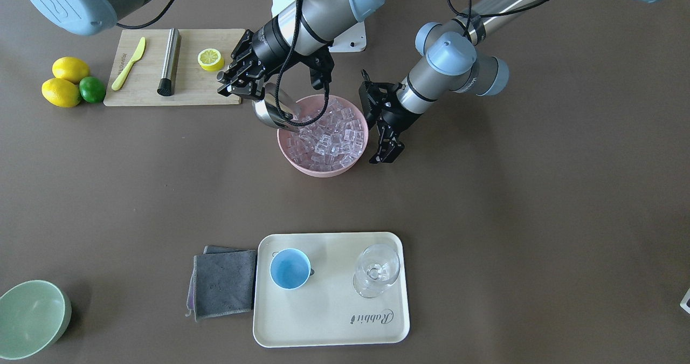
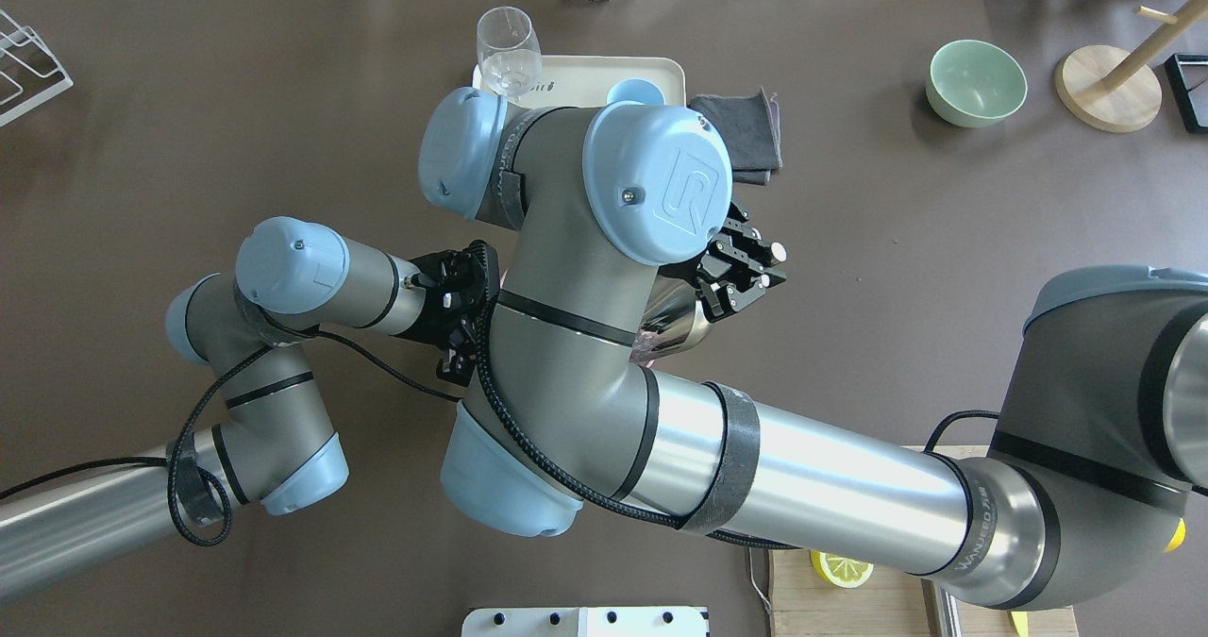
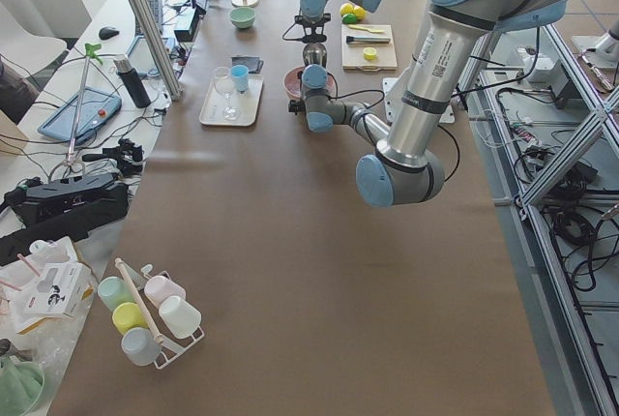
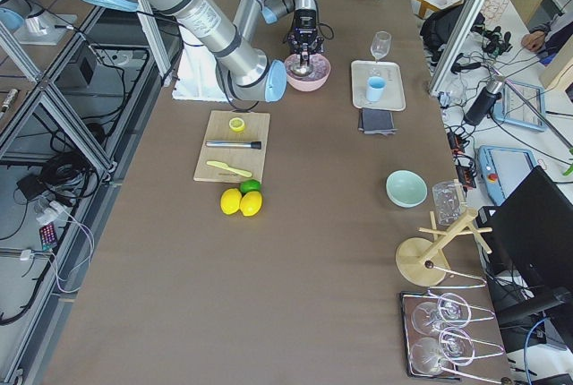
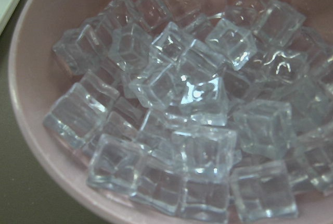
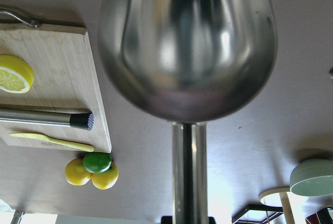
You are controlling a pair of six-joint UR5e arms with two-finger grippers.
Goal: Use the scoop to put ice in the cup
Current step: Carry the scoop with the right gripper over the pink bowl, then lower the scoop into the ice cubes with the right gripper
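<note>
right gripper: clamped on the scoop's thin rod handle, upper centre of the front view. In its own wrist view we see the rod run to the bottom edge.
scoop: the trough is tipped down at the upper-left rim of the pink bowl, with its mouth toward the cubes. The wrist view shows only its shiny underside, so we cannot tell if any ice sits in it.
ice: heaped in the pink bowl, centre of the front view. We spot no cube outside it.
left gripper: just right of the bowl in the front view, near the rim. Its fingers look parted and carry nothing, and its wrist camera looks straight down on the cubes.
cup: stands on the cream tray, lower centre of the front view, well apart from the bowl. The inside reads as bare light blue, with no cube in it.
stemmed glass: on the same tray, right of the cup, and not part of the job.
done: the scoop is in the grip and at the ice, and that is all we can confirm.
step in hand: we judge it to be the dig into the heap. A load is not confirmed.
left to do: lift a load, carry it down-frame to the tray and tip it into the cup. Nothing is delivered yet.
progress: early, by our reading, since the whole carry-and-pour part is open.
watch: we think cubes could slide off the open trough on the long carry, and the cup mouth is small beside the scoop.
</note>
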